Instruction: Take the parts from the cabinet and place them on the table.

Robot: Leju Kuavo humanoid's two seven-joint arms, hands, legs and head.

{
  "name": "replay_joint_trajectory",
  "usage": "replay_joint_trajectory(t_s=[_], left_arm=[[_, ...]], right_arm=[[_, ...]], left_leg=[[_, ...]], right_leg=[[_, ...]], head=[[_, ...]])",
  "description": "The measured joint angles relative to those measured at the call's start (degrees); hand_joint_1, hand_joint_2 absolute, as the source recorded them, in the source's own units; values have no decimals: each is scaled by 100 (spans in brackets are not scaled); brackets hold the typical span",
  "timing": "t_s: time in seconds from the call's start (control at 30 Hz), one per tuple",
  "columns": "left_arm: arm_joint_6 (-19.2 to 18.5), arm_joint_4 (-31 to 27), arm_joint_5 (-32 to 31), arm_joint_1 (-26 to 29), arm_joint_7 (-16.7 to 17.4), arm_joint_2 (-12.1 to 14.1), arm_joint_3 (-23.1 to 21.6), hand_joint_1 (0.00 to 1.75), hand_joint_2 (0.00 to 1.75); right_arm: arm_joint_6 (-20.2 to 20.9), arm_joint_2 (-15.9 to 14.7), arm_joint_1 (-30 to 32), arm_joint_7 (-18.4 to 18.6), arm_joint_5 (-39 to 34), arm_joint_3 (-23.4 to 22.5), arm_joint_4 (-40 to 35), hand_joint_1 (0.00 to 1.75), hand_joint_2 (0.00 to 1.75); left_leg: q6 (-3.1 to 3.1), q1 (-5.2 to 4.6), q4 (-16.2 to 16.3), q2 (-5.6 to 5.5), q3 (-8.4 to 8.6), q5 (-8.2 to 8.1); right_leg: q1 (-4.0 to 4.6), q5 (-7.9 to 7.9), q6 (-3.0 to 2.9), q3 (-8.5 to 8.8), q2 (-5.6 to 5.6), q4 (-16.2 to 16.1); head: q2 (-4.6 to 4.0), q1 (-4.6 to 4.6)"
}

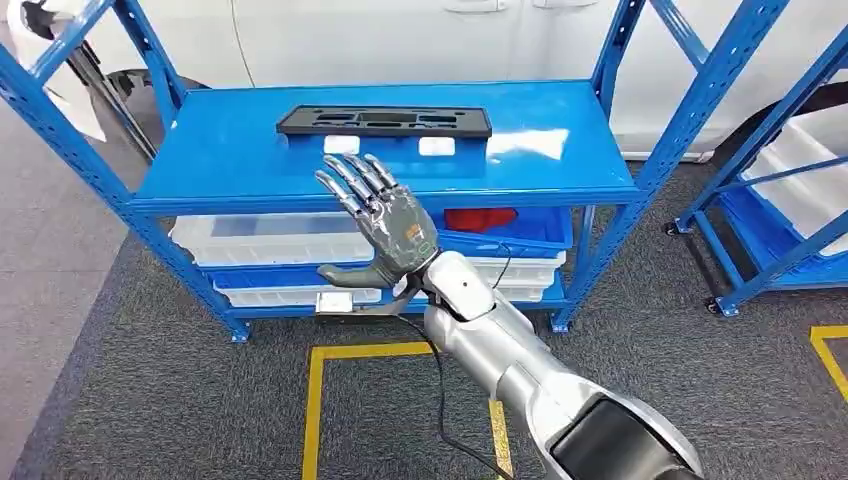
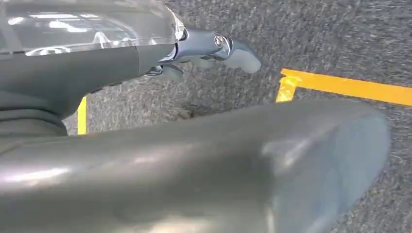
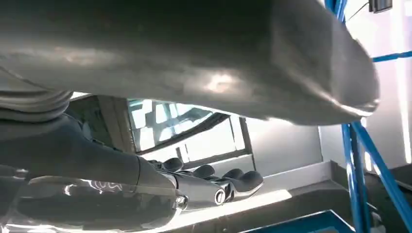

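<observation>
In front of the blue rack (image 1: 390, 175), the right hand (image 1: 385, 225) is raised with its fingers (image 1: 352, 180) spread wide. It holds nothing. It hangs just before the front edge of the top shelf, palm turned toward the rack, likely so it can reach in for a part.

On the top shelf lies a long black tray (image 1: 385, 121) with cut-out slots. Two small white parts (image 1: 342, 144) sit just beside its front edge, side by side and a little apart. They lie flat and near the edge, so they look easy to reach. The hand is close to them but not touching.

Lower down, the rack holds clear bins (image 1: 270, 240) and a blue bin (image 1: 520, 235) with something red (image 1: 480, 218) in it. What the red thing is cannot be told.

The left hand (image 2: 214, 48) hangs low over the grey carpet (image 2: 340, 43), near a yellow line (image 2: 345, 87). Its fingers look stretched out, and nothing seems to be in them, but much of it is hidden, so its state cannot be told for sure.

No part is picked up yet. The job looks like it is just starting.
</observation>
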Motion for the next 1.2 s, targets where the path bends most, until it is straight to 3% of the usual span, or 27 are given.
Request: replay_joint_trajectory(t_s=[0.03,0.07,0.17,0.23,0.33,0.37,0.4,0.43,0.5,0.53,0.57,0.67,0.7,0.73,0.77,0.83,0.87,0.9,0.93,1.0,1.03,1.07,1.1,1.2], left_arm=[[0,0,0,-9,0,-17,0,0,0],[0,2,-2,-11,0,-9,-2,0,0],[0,4,0,0,0,-11,-4,0,0],[-2,4,0,-8,-2,-11,-4,0,0],[-9,4,-2,-14,-4,-9,-4,0,0],[-9,4,-2,-9,-4,-9,-4,0,0],[-9,4,-2,-2,-2,-9,-4,0,0],[-9,4,-4,0,0,-9,-4,0,0],[-9,4,-11,-6,0,-9,-4,0,0],[-11,4,-13,-7,2,-52,-11,0,0],[-11,4,-13,-22,2,-46,-13,0,0],[-11,4,-33,-22,7,-35,-15,0,0],[-11,4,-35,-38,4,-4,-15,0,0],[-11,4,-41,-29,2,-17,-15,0,0],[-20,4,-53,-44,2,-4,-17,0,0],[-2,4,-55,-45,13,7,-15,0,0],[22,6,-72,-42,33,9,-17,0,0],[35,7,-81,-34,53,9,-20,0,0],[39,9,-87,-14,72,7,-22,0,0],[37,9,-44,-16,94,18,-20,0,0],[31,9,-28,-18,87,22,-20,0,0],[11,15,-4,-15,87,17,-20,0,0],[2,15,2,-34,85,24,-17,0,0],[-48,15,17,-19,129,26,-15,0,0]], right_arm=[[0,0,-9,0,0,-4,11,0,0],[0,2,-14,0,0,-13,22,0,0],[0,2,-17,-9,-2,-35,44,0,0],[0,2,-35,-9,-13,-48,44,0,0],[0,-4,-26,-11,-61,-77,68,0,0],[0,-9,-7,-18,-83,-87,81,0,0],[0,-11,9,-46,-98,-98,96,0,0],[0,-11,13,-66,-109,-116,107,0,0],[0,-11,-5,-94,-153,-151,109,0,0],[0,-11,-16,-109,-168,-175,109,0,0],[0,-11,-23,-111,-184,-192,111,0,0],[-2,-13,-23,-133,-212,-241,114,0,0],[-4,-5,-20,-148,-212,-262,105,0,0],[-7,-4,-15,-159,-214,-273,105,0,0],[-4,-2,-31,-164,-214,-275,107,0,0],[-4,-2,2,-166,-214,-280,114,0,0],[-4,-2,39,-168,-214,-291,122,0,0],[-4,-2,68,-171,-216,-299,125,0,0],[-2,-2,86,-179,-221,-304,129,0,0],[2,2,87,-208,-273,-326,129,0,0],[9,13,84,-236,-325,-348,129,0,0],[29,15,72,-258,-383,-374,131,0,0],[39,29,77,-273,-426,-387,131,0,0],[46,57,71,-310,-573,-470,129,0,0]], left_leg=[[25,-42,-16,-22,36,-136],[137,-57,-56,-47,37,-95],[263,-72,-37,-49,28,-106],[336,-59,-53,-49,49,-115],[405,-97,-53,-43,56,-154],[418,-117,-52,-44,66,-162],[430,-138,-52,-47,85,-176],[440,-164,-52,-52,111,-190],[453,-223,-54,-66,190,-234],[452,-204,-63,-64,215,-256],[420,-246,-61,-72,213,-275],[341,-194,-127,-48,268,-307],[312,-249,-151,-45,314,-346],[287,-228,-69,-31,342,-360],[250,-204,209,-33,203,-479],[164,-149,1106,-31,-335,-816],[120,-120,1441,-30,-568,-894],[85,-96,1563,-28,-708,-836],[49,-67,1404,-27,-705,-624],[-24,-6,503,-12,-384,34],[-53,23,3,22,-209,240],[-38,-56,20,10,-133,107],[106,-28,-17,-4,-141,72],[232,-56,-7,-21,-149,22]], right_leg=[[21,-9,43,-21,4,7],[43,-20,70,-41,13,43],[32,-22,140,-30,13,18],[7,-183,196,-112,9,242],[9,-709,215,-838,10,1579],[9,-741,204,-1020,10,1864],[17,-636,174,-1069,11,1861],[47,-427,127,-977,11,1604],[124,153,-67,-516,14,577],[203,215,-212,-330,15,176],[204,157,-235,-274,-9,71],[245,127,-249,-234,7,9],[135,164,-195,-84,4,-143],[138,169,-143,25,6,-240],[122,144,-180,98,-13,-281],[115,96,-167,173,-18,-277],[110,61,-163,194,-18,-267],[96,20,-148,215,-10,-249],[77,-28,-122,248,8,-224],[29,-164,-52,317,14,-129],[17,-264,1,344,9,-54],[51,-311,50,319,13,-14],[55,-330,74,305,10,6],[44,-374,138,329,-2,-19]], head=[[0,0],[0,0],[0,0],[0,0],[0,0],[0,0],[0,0],[0,0],[0,0],[0,0],[0,0],[0,0],[0,-2],[0,0],[0,-2],[0,0],[0,0],[0,0],[0,0],[0,0],[0,0],[0,-4],[0,2],[0,0]])
